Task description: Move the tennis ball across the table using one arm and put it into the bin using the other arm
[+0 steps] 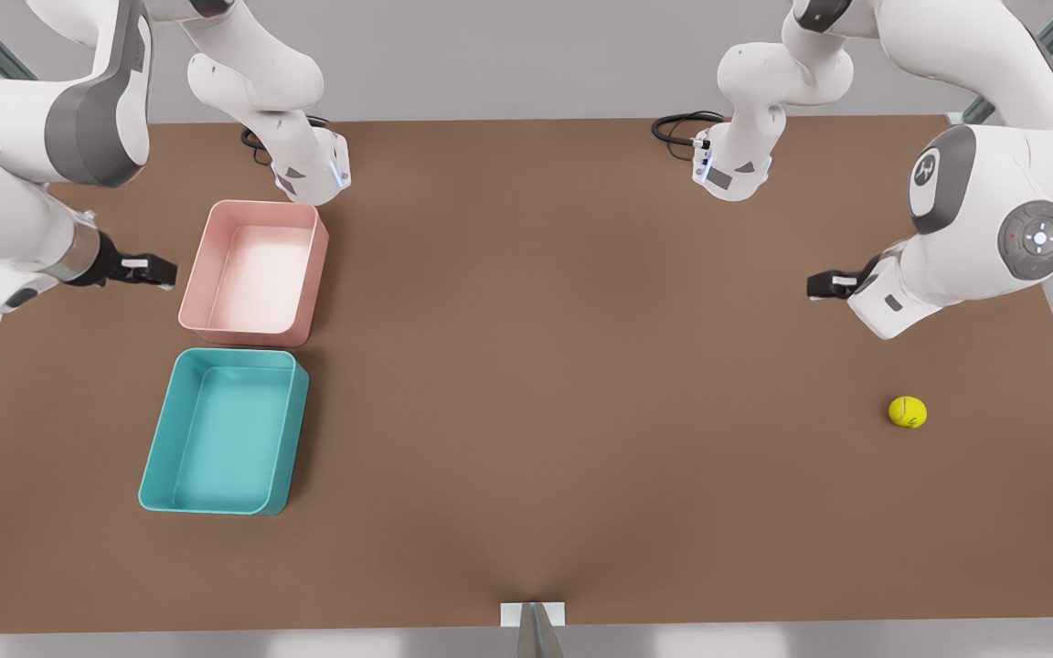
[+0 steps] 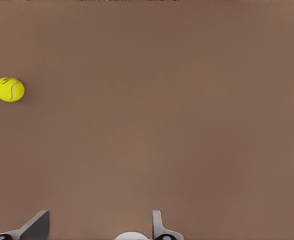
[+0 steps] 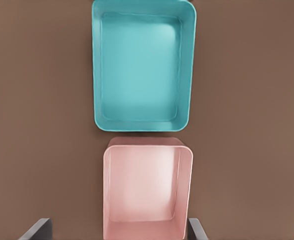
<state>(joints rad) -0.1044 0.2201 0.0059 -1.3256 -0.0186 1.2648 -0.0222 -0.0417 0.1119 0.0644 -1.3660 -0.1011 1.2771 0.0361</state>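
The tennis ball [image 1: 908,411] lies on the brown table [image 1: 581,384] near the front view's right edge; it is also the yellow-green ball [image 2: 9,89] in the left wrist view. My left gripper [image 1: 824,285] hovers open above the table, behind and slightly left of the ball, its fingers [image 2: 37,226] wide apart with nothing between them. The teal bin [image 1: 223,431] stands empty at the front view's left. My right gripper [image 1: 156,271] waits open beside the pink tub, and the bin [image 3: 143,70] lies beyond that tub in its wrist view.
An empty pink tub [image 1: 257,272] stands directly behind the teal bin, almost touching it; in the right wrist view the pink tub [image 3: 147,190] lies between the fingers [image 3: 196,229]. Both arm bases are at the table's far edge, with black cables [image 1: 682,126].
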